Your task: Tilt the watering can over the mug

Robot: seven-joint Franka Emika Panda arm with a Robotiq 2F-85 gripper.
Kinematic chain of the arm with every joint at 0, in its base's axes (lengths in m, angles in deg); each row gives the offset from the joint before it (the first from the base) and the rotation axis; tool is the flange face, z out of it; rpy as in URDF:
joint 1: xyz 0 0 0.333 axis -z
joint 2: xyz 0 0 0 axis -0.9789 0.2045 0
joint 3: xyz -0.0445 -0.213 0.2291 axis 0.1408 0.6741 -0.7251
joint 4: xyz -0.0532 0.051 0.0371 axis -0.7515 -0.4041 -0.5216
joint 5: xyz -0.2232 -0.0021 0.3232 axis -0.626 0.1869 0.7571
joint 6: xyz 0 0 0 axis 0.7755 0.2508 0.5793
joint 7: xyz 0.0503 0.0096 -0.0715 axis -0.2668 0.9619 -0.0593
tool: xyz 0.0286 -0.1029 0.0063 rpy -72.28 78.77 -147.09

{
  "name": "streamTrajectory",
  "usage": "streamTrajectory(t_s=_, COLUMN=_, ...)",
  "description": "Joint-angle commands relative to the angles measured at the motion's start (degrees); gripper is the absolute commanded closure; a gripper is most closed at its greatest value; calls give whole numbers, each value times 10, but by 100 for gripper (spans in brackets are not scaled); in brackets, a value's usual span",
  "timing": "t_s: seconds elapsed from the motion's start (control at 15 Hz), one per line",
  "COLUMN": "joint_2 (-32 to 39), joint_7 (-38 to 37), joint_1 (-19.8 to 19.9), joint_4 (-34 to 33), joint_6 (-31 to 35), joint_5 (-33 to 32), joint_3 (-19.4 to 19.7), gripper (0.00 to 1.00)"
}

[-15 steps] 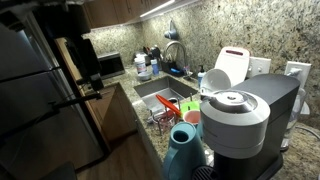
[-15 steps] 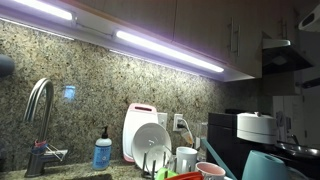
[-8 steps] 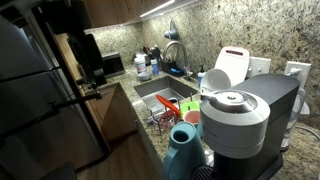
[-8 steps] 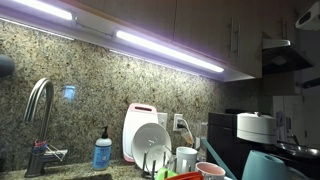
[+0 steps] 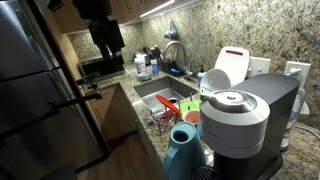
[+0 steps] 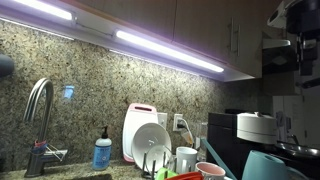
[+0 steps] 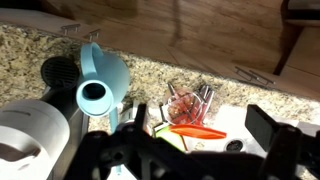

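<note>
Arm [image 5: 103, 30] — swung up and right since a second ago, nearing watering can [image 7: 100, 80]; gripper [image 7: 195, 130] empty, jaws seemingly apart. Grasp not yet begun.

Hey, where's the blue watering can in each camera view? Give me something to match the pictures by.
In an exterior view: the watering can is at the bottom centre, just left of the coffee machine.
In an exterior view: the can is at the bottom right, only its top showing, below the coffee machine.
Wrist view: the can is upper left, seen from above, beside the coffee machine.
Shared landmark: the coffee machine's round pale lid.
</note>
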Motion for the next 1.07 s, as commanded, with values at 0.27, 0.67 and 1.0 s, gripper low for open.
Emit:
streamTrajectory(t_s=0.27, joint_2=163, joint_7=-98, joint_1=4, joint_4=-127, joint_6=-69, joint_5=16, joint_3=-25, gripper=0)
streamTrajectory(t_s=0.67, joint_2=197, joint_7=-155, joint_1=11, joint_4=-168, joint_6=-144, joint_5=6, joint_3=-17, gripper=0)
streamTrajectory(t_s=1.0, joint_2=162, joint_7=-176, joint_1=23, joint_4=-156, joint_6=-225, joint_5=-22, joint_3=-8, gripper=0)
